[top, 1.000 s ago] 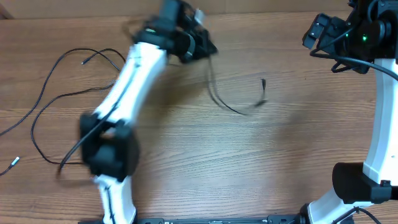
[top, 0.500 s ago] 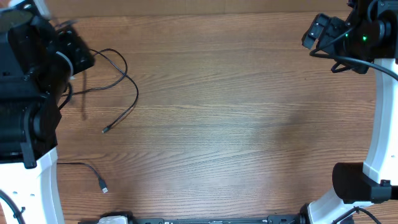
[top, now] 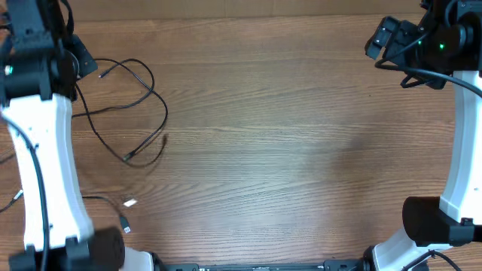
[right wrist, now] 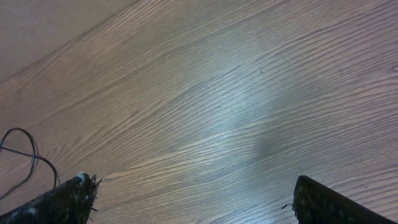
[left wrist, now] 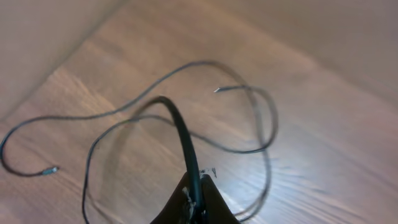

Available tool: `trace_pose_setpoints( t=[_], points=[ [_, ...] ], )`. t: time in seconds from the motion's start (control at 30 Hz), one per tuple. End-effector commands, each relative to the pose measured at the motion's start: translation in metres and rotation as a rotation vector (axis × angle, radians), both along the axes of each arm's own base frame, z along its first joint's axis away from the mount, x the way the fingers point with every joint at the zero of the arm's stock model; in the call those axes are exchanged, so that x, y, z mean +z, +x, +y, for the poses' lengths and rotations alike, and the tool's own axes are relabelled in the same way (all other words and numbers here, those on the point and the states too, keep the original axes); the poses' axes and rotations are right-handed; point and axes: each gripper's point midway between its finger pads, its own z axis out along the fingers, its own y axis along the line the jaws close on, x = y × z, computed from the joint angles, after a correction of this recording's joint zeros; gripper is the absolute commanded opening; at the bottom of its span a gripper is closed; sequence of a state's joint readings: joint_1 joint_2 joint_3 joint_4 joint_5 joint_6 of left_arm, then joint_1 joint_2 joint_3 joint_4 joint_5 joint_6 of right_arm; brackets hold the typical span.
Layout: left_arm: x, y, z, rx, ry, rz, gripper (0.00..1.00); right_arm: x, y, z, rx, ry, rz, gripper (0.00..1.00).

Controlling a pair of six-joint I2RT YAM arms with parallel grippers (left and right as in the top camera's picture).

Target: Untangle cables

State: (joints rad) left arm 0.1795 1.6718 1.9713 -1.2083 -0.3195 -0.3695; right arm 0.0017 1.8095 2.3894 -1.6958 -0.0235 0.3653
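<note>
**Item 1, left gripper** (left wrist: 198, 210): jaws pressed together, pinching 1 black cable (left wrist: 180, 127). The cable arches up out of the pinch. In the overhead view this gripper sits over the table's left end, close to the far edge.

**Item 2, cables** (top: 156, 102): thin black strands lie in loose open loops on the wood just right of the left gripper. 1 plug end (top: 127, 157) points toward the table's middle. 1 further strand (top: 105, 200) lies near the front-left edge, with a small pale tip (top: 129, 202) just beside it. In the left wrist view the loops lie out on open wood.

**Item 3, right gripper** (right wrist: 194, 198): jaws spread wide, only wood between them. It is at the far-right corner, well apart from the cables.

**Item 4, table** (top: 286, 150): wood grain runs unbroken from the loops across to the right arm.
</note>
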Motion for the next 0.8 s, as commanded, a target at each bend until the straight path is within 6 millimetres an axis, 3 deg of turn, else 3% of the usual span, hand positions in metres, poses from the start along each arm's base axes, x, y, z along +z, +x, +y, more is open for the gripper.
trace_pose_setpoints(
  t=[0.0,0.23,0.27,0.3,0.33,0.47,0.57,0.67,0.77],
  points=[
    [-0.033,0.008,0.022,0.039,0.013,0.098,0.04,-0.001,0.001,0.002,0.012,0.001,0.0,1.0],
    [-0.088,0.018,0.049,0.121,-0.046,0.207,0.05,-0.001,0.001,0.002,0.012,0.001,0.0,1.0],
    [-0.092,0.018,0.051,0.127,-0.056,0.211,0.21,0.0,0.001,0.002,0.012,0.001,0.0,1.0],
    [-0.095,0.018,0.052,0.13,-0.069,0.213,0.56,0.0,0.001,0.002,0.012,0.001,0.0,1.0],
    [-0.097,0.017,0.055,0.133,-0.082,0.213,1.0,-0.001,0.001,0.002,0.012,0.001,0.0,1.0],
    [-0.093,0.016,0.049,0.115,-0.125,0.198,0.99,0.0,0.001,0.002,0.012,0.001,0.0,1.0],
    [-0.078,0.013,0.037,0.08,-0.166,0.154,1.0,0.0,0.001,0.002,0.012,0.0,0.0,1.0],
    [-0.044,0.009,0.016,0.016,-0.214,0.052,1.0,0.0,0.001,0.002,0.012,0.001,0.0,0.99],
    [-0.004,-0.003,-0.007,-0.059,-0.262,-0.065,0.99,0.001,0.0,0.005,0.021,0.016,-0.003,0.89]
  ],
)
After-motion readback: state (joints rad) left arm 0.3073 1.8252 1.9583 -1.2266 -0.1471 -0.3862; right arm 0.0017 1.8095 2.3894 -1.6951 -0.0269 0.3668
